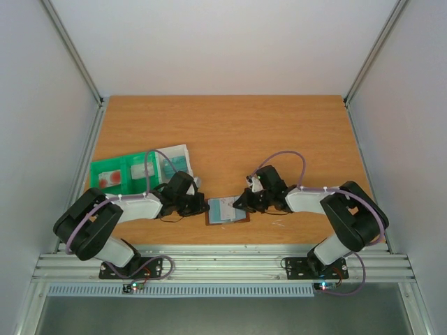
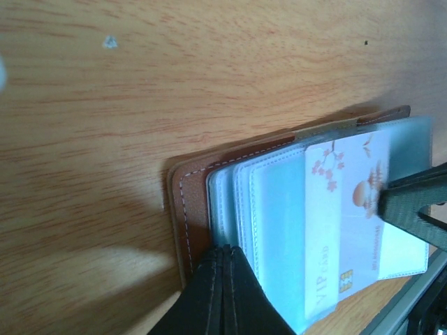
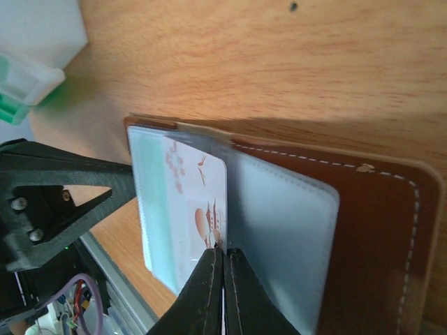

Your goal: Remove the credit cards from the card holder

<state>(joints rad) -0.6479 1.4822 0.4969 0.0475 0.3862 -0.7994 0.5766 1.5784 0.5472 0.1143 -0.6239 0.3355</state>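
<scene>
Bracing for pull-out, brown leather bifold card holder point(image 3: 377, 230) is pinned by shut left gripper point(image 2: 225, 255) while white plastic card point(image 2: 342, 209) is pinched by right gripper point(image 3: 222, 255).

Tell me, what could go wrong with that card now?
The right hand is shut right at the white card's edge, so it may slip off without pulling the card out. The left hand presses only one side of the card holder, so the holder might slide along too.
</scene>
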